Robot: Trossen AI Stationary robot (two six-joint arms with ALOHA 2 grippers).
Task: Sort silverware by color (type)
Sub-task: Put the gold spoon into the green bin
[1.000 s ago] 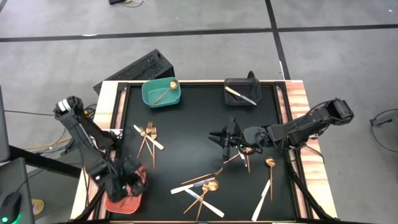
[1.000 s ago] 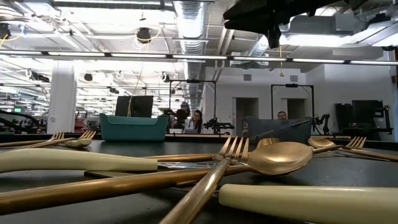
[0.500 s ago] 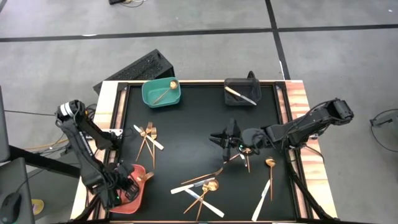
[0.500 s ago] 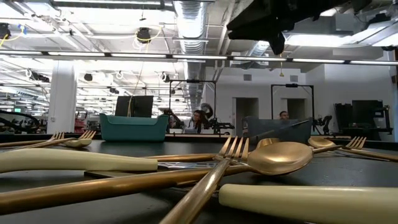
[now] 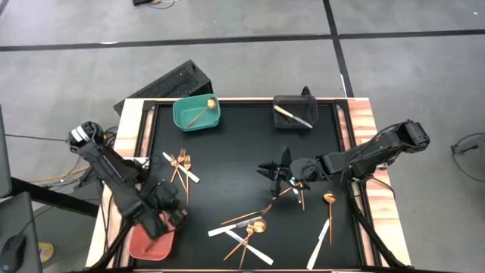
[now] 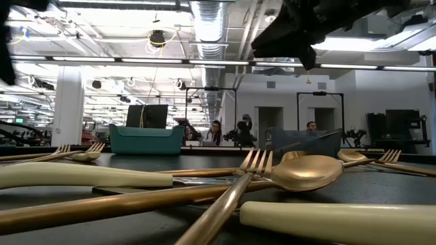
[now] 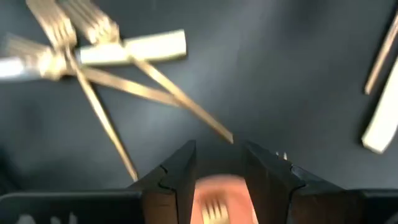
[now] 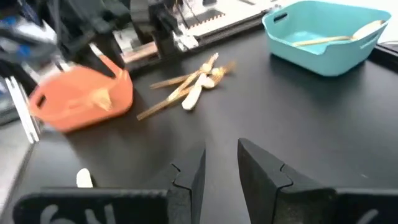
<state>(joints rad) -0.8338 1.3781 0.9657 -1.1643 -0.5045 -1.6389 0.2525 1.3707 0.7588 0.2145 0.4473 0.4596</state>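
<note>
Low view, nearest: white knife handle lies across the front; a gold fork and gold spoon cross just behind it.
Near-left corner: salmon bin with a gold fork inside, seen between the left fingers.
Left gripper: above the bin's inner edge, jaws parted, nothing between them.
Front pile: gold pieces and white knives crossed on the black mat, near the front edge.
Front right: a knife and a spoon lie side by side, apart from the pile.
Right gripper: mid-mat, above bare mat just left of two crossed gold pieces; fingers parted, holding nothing.
Left cluster: gold forks and one knife crossed, between the salmon bin and the teal bin.
Far left: teal bin with one gold spoon inside.
Far right: black bin with one white knife inside.
Beyond table: people sit in the room behind.
</note>
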